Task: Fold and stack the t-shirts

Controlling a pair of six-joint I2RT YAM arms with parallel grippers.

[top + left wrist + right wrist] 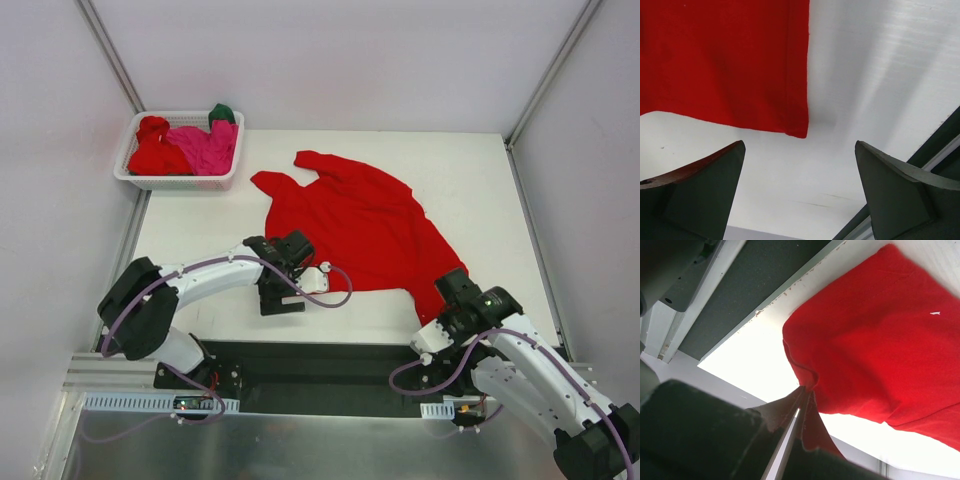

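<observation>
One bright red t-shirt (350, 225) lies spread out, a little rumpled, in the middle of the white table. My left gripper (283, 302) hovers open just off its near left hem corner (796, 131), and the dark fingers (715, 185) stand wide apart with only bare table between them. My right gripper (445, 293) is shut on the shirt's near right edge, and its pinched fingertips (801, 396) pull the red cloth (880, 350) into a small peak. More t-shirts are bunched in the basket: red (155, 152), magenta-pink (205, 148) and dark green (222, 112).
The white lattice basket (180, 183) stands at the table's far left corner. A dark strip and metal rail (320, 375) run along the near edge between the arm bases. White walls with metal posts enclose the table.
</observation>
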